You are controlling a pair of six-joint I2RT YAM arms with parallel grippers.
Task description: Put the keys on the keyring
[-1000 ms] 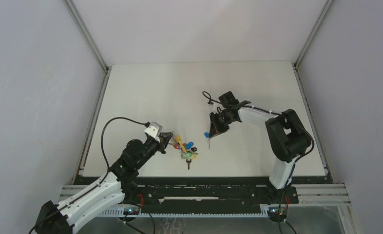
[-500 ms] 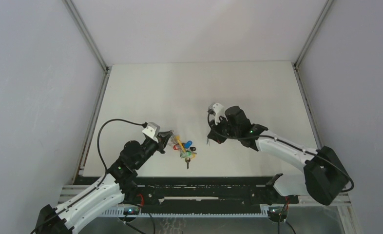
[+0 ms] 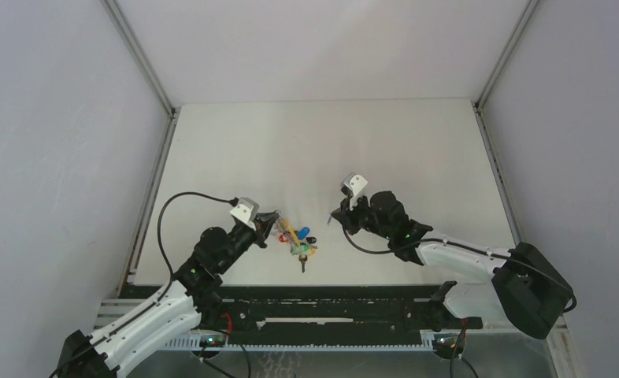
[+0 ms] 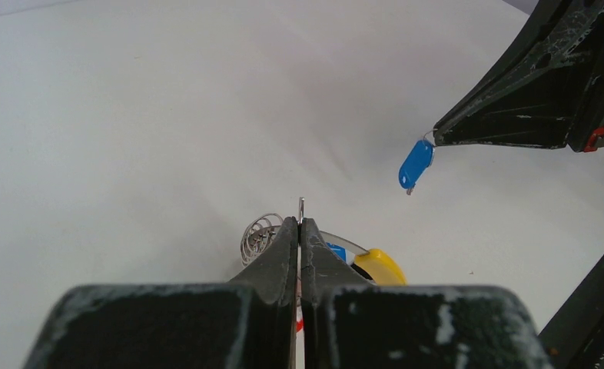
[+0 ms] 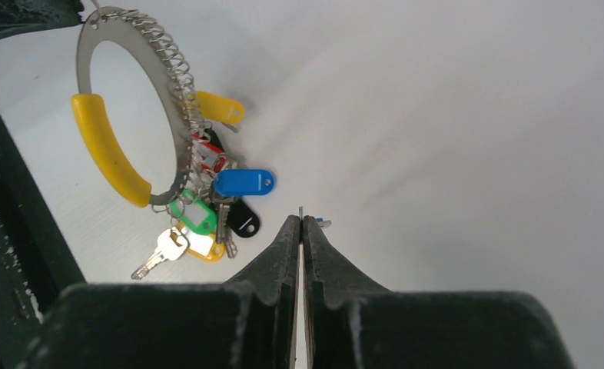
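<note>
**Ring pinched left, blue key pinched right, key not on yet**

Left gripper (image 4: 300, 223): jaws closed on the ring (image 5: 84, 58), with a thin metal end poking out between the tips. In the top view this is at 7 o'clock on the table (image 3: 330, 134).

Ring: a flat grey band with a coil spring (image 5: 177, 69) wrapped along one side and a yellow sleeve (image 5: 107, 150) opposite. My read is that it's stiff, light and slick, so it will pivot in a two-point pinch. Best hold is the bare band near the open end. The spring would give under the jaws, and the sleeve is too far from the open end.

Keys (image 5: 214, 204): the bunch looks already strung, hanging at the ring's 5 o'clock in the right wrist view. Heads are blue, green, black, yellow and red. They hang loose, so I'd expect them to swing and drag if the ring tilts.

Right gripper (image 3: 339, 216): at 2 o'clock of the bunch and clear of it, jaws closed on the blue key (image 4: 416, 163). The key dangles off the very tip, and I can't tell exactly which part is pinched. It's tiny and light with a smooth head, so I'd call the grip marginal; it could twist or drop. Its hole has to line up with the ring end.
</note>
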